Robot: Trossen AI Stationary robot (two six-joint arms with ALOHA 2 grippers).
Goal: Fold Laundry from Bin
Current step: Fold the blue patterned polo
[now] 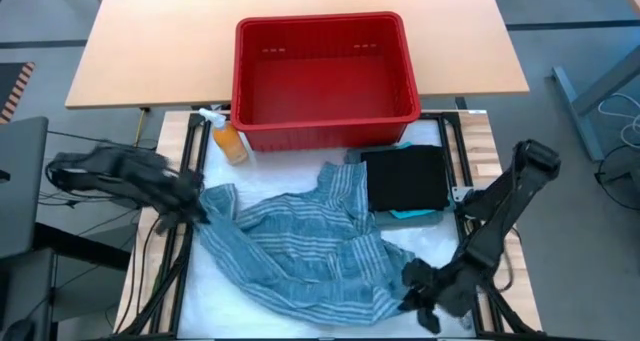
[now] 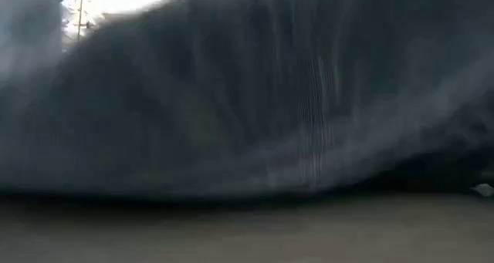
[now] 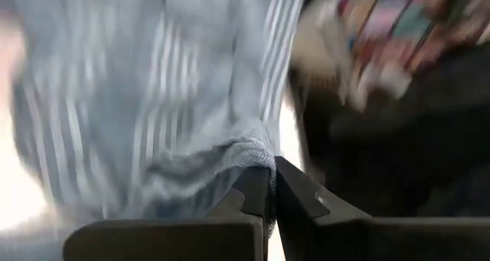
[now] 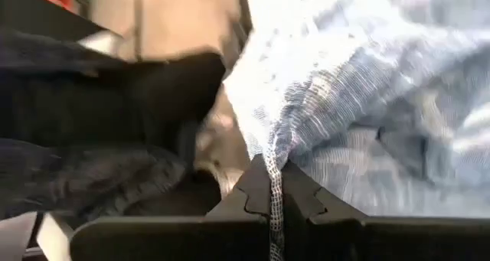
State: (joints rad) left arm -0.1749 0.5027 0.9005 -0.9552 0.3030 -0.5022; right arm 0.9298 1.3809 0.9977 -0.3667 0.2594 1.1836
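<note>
A blue-grey striped garment (image 1: 300, 246) is spread across the white table top between my two grippers. My left gripper (image 1: 198, 205) is shut on its left end, and my right gripper (image 1: 412, 281) is shut on its near right end. The red bin (image 1: 325, 76) stands behind it at the far edge, with nothing showing inside. A folded black garment (image 1: 405, 176) lies on a turquoise one (image 1: 410, 215) at the right. In the low view, dark cloth (image 2: 247, 101) fills nearly the whole picture. My left gripper (image 3: 272, 169) pinches a bunched, hemmed edge of the striped garment (image 3: 245, 150) between its two fingers. That end is raised, and the cloth spreads away from the fingers in slack folds. My right gripper (image 4: 274, 169) pinches a gathered fold of the garment (image 4: 268, 142) between its two fingers, with a strip of cloth (image 4: 274, 207) running back between them. The cloth spreads out from the fingers in slack folds.
An orange spray bottle (image 1: 228, 139) stands just left of the bin's near left corner. The stack of black and turquoise garments takes up the far right of the work area. A wooden table (image 1: 150, 41) lies beyond the bin.
</note>
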